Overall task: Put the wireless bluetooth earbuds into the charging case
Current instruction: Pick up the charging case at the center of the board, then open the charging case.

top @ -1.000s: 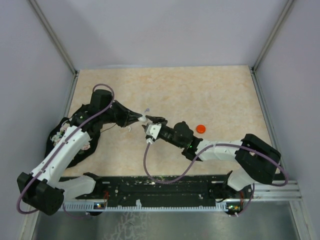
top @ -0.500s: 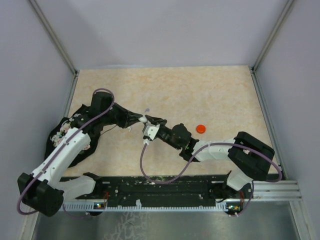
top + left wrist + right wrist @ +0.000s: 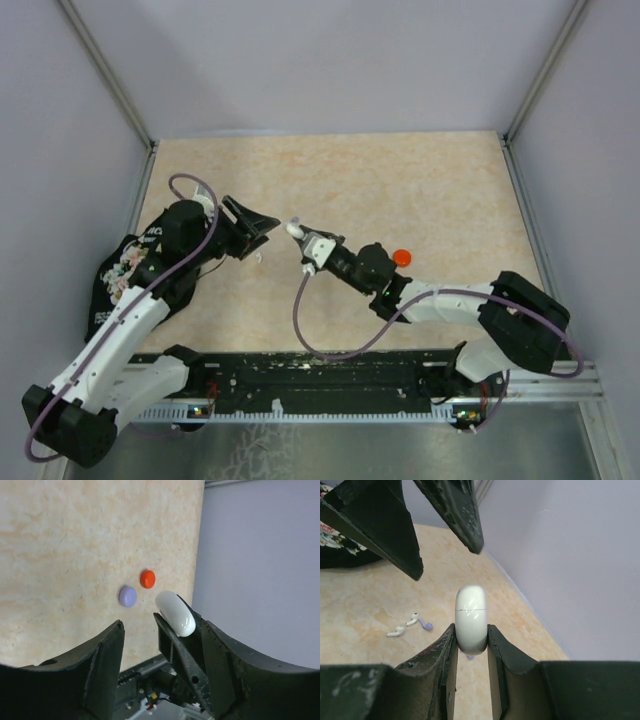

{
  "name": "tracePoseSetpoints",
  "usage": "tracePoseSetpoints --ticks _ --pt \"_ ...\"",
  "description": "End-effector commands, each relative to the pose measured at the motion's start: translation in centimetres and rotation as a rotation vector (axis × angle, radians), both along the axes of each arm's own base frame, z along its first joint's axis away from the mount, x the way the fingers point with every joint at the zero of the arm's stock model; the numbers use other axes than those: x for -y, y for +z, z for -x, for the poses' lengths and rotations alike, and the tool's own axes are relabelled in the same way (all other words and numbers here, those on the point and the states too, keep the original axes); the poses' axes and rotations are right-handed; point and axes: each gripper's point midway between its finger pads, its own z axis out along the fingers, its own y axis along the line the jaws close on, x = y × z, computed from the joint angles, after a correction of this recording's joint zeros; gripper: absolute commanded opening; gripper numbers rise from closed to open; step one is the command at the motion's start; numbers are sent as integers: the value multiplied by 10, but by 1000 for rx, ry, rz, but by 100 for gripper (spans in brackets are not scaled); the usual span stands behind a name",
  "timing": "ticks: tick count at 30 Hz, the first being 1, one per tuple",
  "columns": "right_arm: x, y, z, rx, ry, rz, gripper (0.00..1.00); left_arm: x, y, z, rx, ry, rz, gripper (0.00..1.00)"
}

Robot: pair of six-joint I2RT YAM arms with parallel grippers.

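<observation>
White for the charging case (image 3: 471,611): shut, with a fine seam across its rounded top. Pinched edge-on and upright between the fingers of the right gripper (image 3: 471,630), set narrow and pressing both flat faces, clear of the table (image 3: 420,180).

Facing it from 9 o'clock in the overhead view, the left gripper (image 3: 262,226), fingers spread wide and holding nothing. Seen from the right wrist at 11 and 12 o'clock above the case, both dark tips apart from it.

Down on the table, loose and outside any case: two white earbuds (image 3: 396,631) lying close together, with a lilac earbud (image 3: 426,625) just beside them at 3 o'clock. From overhead, at about 8 o'clock of the held case, near it. Another lilac scrap peeping out below the case in the right wrist view, too hidden to name.

At 3 o'clock of the case from overhead, well apart, a red disc (image 3: 402,257) lying flat beside the right arm. In the left wrist view, a lilac disc (image 3: 128,596) at 7 o'clock of the red one, near but not touching.

At the 9 o'clock edge of the table, under the left arm, a black bag (image 3: 108,290).
</observation>
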Motion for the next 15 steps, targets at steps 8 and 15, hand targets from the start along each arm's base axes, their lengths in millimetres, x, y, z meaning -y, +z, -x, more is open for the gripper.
tracePoseSetpoints --ticks 8,15 --pt "34 57 21 -223 224 -219 0 -1 61 7 893 -299 -397 77" --pt "41 72 39 -326 386 -285 0 24 67 34 1217 -585 -461 81"
